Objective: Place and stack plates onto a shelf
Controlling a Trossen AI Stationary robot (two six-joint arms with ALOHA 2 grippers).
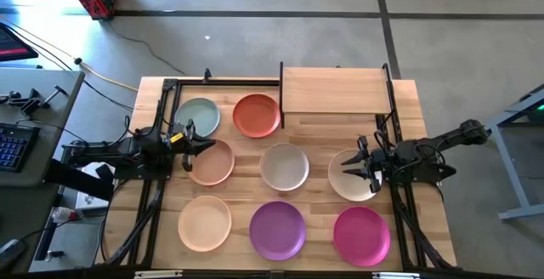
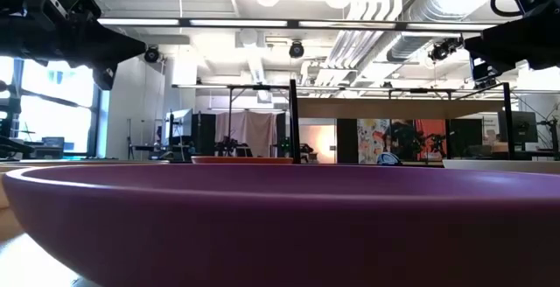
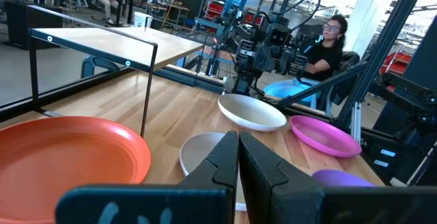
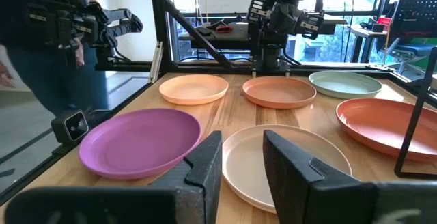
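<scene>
Zero plates on the shelf (image 1: 333, 89); all eight lie on the surface beside it. Left claw (image 1: 189, 140) closed, right claw (image 1: 357, 162) slightly open, both empty.

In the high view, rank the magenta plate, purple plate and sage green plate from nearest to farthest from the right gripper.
1. Magenta plate: front row, just in front of the right gripper.
2. Purple plate: front row, middle.
3. Sage green plate: back row, far left side.
</scene>
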